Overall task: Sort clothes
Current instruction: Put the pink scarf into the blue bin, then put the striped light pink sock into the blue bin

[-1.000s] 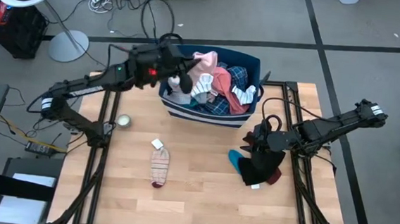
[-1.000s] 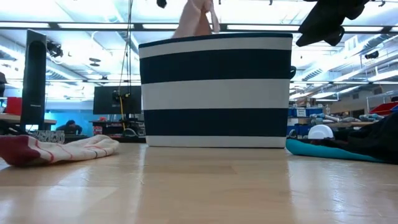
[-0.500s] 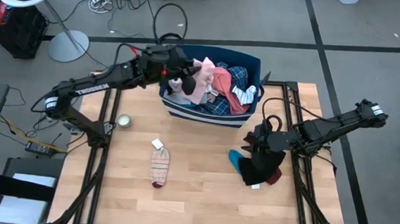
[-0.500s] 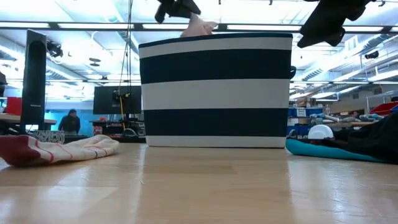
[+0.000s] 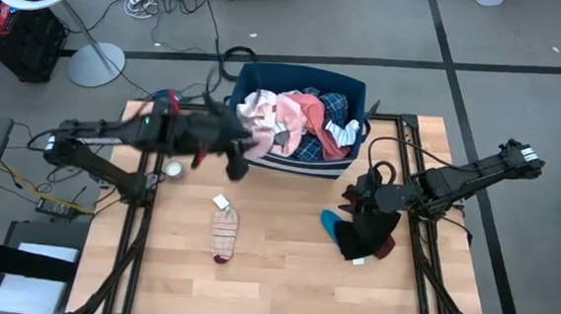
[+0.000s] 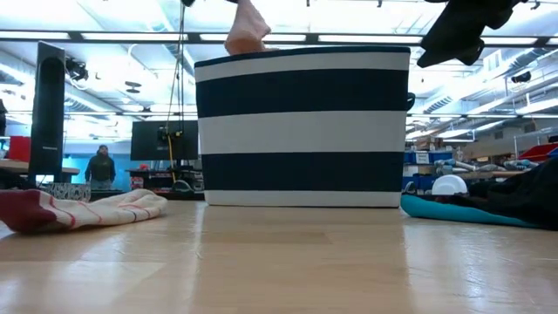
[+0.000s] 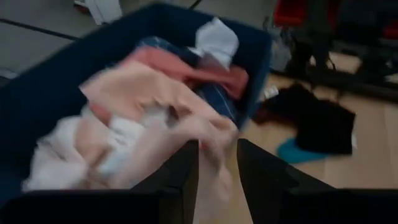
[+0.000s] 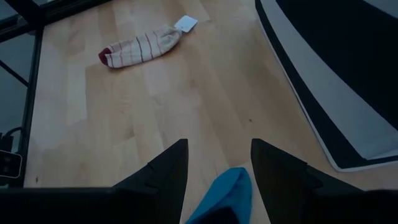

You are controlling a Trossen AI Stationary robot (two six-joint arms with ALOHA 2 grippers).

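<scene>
The dark blue bin with a white stripe (image 5: 296, 143) holds the clothes: a pale pink garment (image 5: 257, 109) lies over its left near corner, beside a salmon piece (image 5: 309, 109) and a plaid one (image 5: 334, 103). My left gripper (image 5: 233, 160) is open just off that corner, toward the table's near left. In the left wrist view the pink garment (image 7: 155, 118) reaches down between its fingers. My right gripper (image 5: 370, 196) hangs open above a dark pile (image 5: 364, 237) and a teal sock (image 8: 225, 190), clear of both. A striped sock (image 5: 224, 234) lies flat mid-table. My left gripper is open with the pale pink garment's hanging edge (image 7: 216, 146) showing between its fingers. The picture is smeared, and I cannot tell whether a finger touches the cloth. The garment still rises partly above the bin's rim, up toward the gripper.
A white tag (image 5: 220, 201) lies by the striped sock's far end. A small round object (image 5: 173, 169) sits near the table's left edge. Bare wood spreads across the table's near half (image 5: 282, 276). Beyond the table a person (image 6: 101, 166) stands in the room.
My left gripper has swung from above the bin's far-left part toward the table's near-left, ending off the bin's corner. The pale pink garment, bunched under the gripper before, now still reaches partly up toward it above the bin's left near rim.
</scene>
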